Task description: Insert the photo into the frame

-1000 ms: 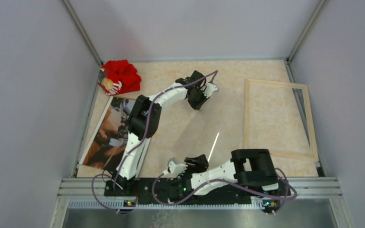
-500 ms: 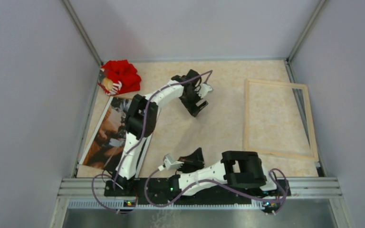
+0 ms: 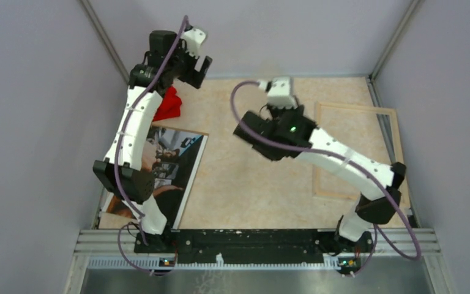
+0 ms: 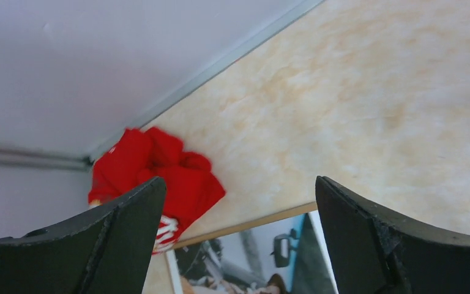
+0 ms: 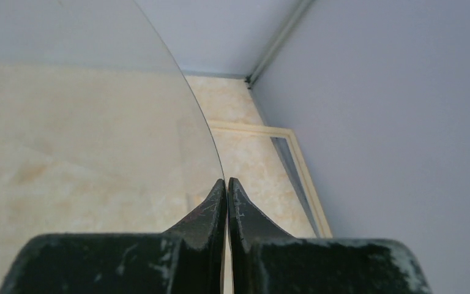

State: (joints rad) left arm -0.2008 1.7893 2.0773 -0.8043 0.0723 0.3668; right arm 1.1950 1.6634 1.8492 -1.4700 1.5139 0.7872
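The photo [image 3: 180, 159] lay face up along the left edge of the tabletop [image 3: 251, 177], reaching down to the near-left corner. Its long axis ran from near to far and leaned a little to the right at the far end. The left gripper [image 4: 238, 184] hung high over the far-left corner with its jaws spread wide and nothing between them. In its wrist view only the photo's far edge showed, low between the two fingers, with the red cloth [image 4: 159, 168] just beyond that edge. The photo therefore lay below the pincer and on its near side, so any reach would probably have to come down and back toward the base. The frame [image 3: 355, 107] rested wood-side up near the right edge, toward the far-right corner, well apart from the photo and with its long axis also near to far. The right gripper [image 5: 227, 184] was raised over the middle of the table, its fingers pressed together on the edge of a thin clear sheet [image 5: 98, 122]. With that arm occupied and further off, the left arm was judged the nearer and freer one for the photo.
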